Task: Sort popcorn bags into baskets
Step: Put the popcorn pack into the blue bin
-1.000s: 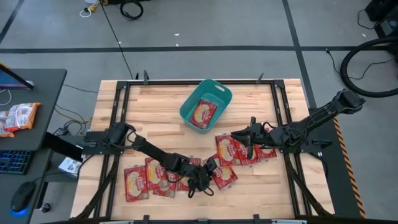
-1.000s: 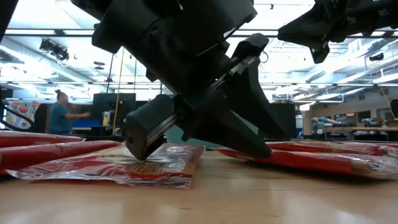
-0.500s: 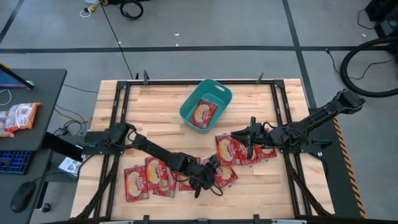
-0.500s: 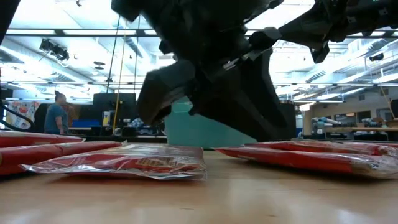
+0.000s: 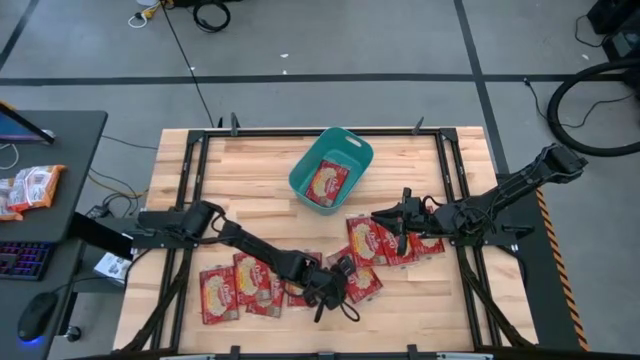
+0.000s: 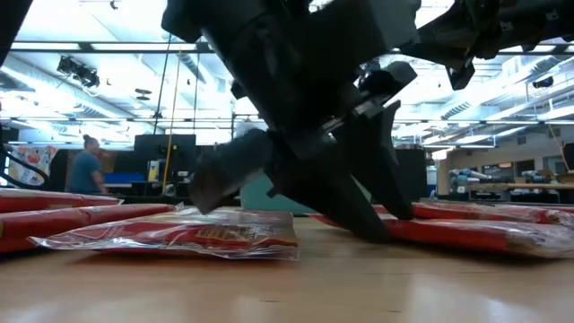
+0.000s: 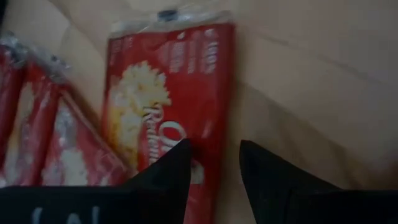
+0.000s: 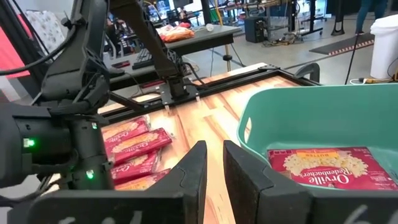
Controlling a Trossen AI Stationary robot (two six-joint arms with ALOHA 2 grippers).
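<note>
You're positioning the left gripper point(image 5: 338, 292) low over the near-centre packet row, fingers parted w/ nothing between them yet; in the left wrist view the two fingertips point(image 7: 180, 163) are straddling the long edge of one Orville Redenbacher's popcorn bag point(image 7: 168, 106), likely so one finger can slide under the flat packet. In the low view that bag point(image 6: 179, 238) is lying flat on the table point(image 6: 287, 287), not lifted. The right gripper point(image 5: 403, 222) is hanging above the packets point(image 5: 372, 240) on its side, fingers nearly closed and empty, waiting clear of the left arm's path. The teal basket point(image 5: 352, 148) is sitting at the far centre, one bag point(image 5: 327, 184) already inside, approx eight left on the table.
</note>
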